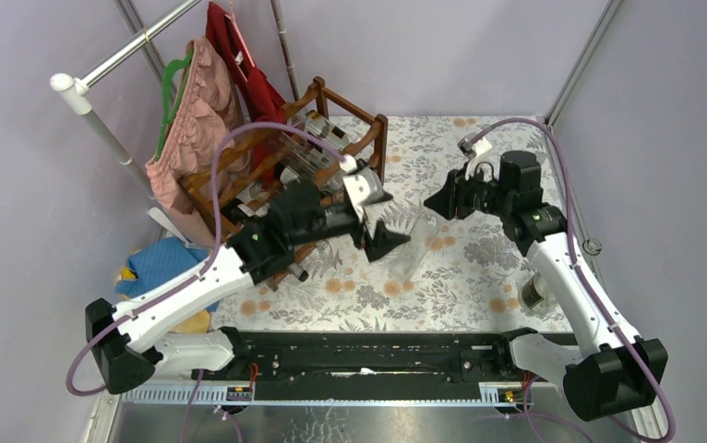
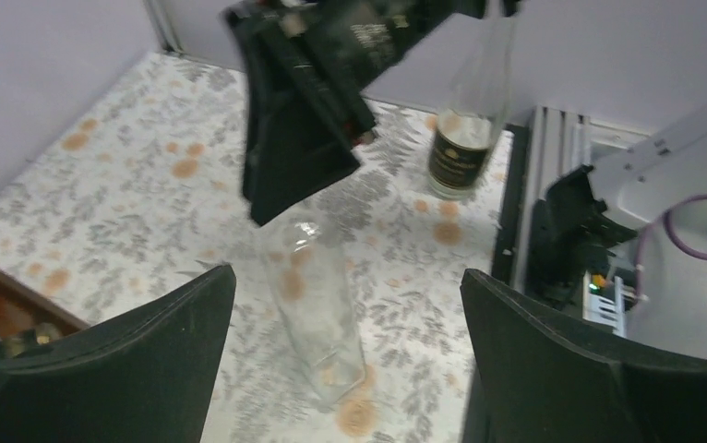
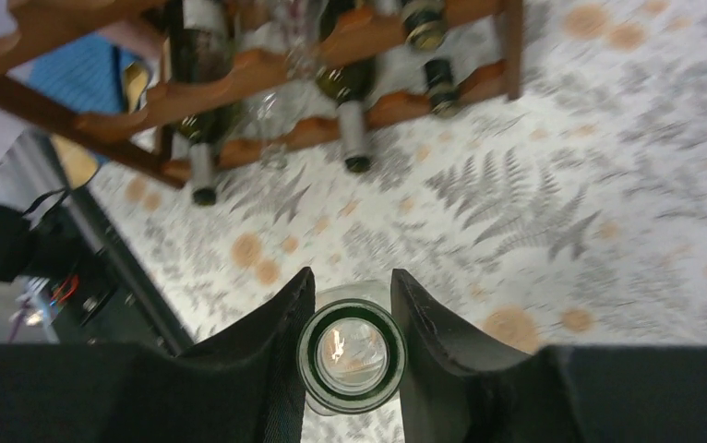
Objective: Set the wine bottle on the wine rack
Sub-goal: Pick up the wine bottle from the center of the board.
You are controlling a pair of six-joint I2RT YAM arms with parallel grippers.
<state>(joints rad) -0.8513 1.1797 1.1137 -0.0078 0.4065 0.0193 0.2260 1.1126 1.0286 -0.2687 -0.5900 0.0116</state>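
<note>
A clear glass wine bottle (image 1: 414, 245) is held by its neck near the middle of the flowered table. My right gripper (image 1: 439, 205) is shut on that neck. In the right wrist view the bottle's round mouth (image 3: 351, 355) sits between the two black fingers (image 3: 276, 323). The bottle's body (image 2: 317, 314) slants down below the right gripper (image 2: 299, 157). My left gripper (image 2: 347, 277) is open, with its jaws short of the bottle's body and not touching it. The dark reddish-brown wine rack (image 1: 317, 97) stands at the back left and holds several bottles (image 3: 350, 101).
A second bottle (image 1: 536, 293) with a dark label (image 2: 456, 157) stands at the table's right side by the right arm. Clothes on hangers (image 1: 197, 120) hang from a white rail left of the rack. A blue object (image 1: 156, 263) lies at the left edge.
</note>
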